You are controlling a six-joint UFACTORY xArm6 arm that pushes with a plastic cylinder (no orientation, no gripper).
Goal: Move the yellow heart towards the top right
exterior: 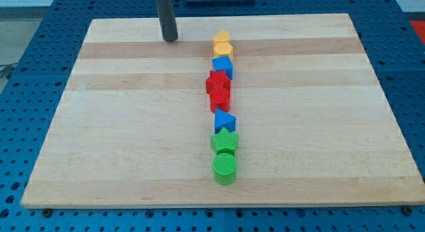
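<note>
Two yellow blocks touch at the top of a column of blocks in the middle of the wooden board (pixel 119 125). The upper yellow block (pixel 222 38) looks like the yellow heart. The lower one looks many-sided (pixel 224 50). It sits against a blue block (pixel 222 65) just below it. My tip (pixel 170 39) rests on the board near its top edge, to the left of the yellow blocks and apart from them.
Below the blue block the column goes on toward the view's bottom: a red star (pixel 218 81), a second red block (pixel 220 98), a blue block (pixel 224 120), a green star (pixel 224 140) and a green cylinder (pixel 225 169).
</note>
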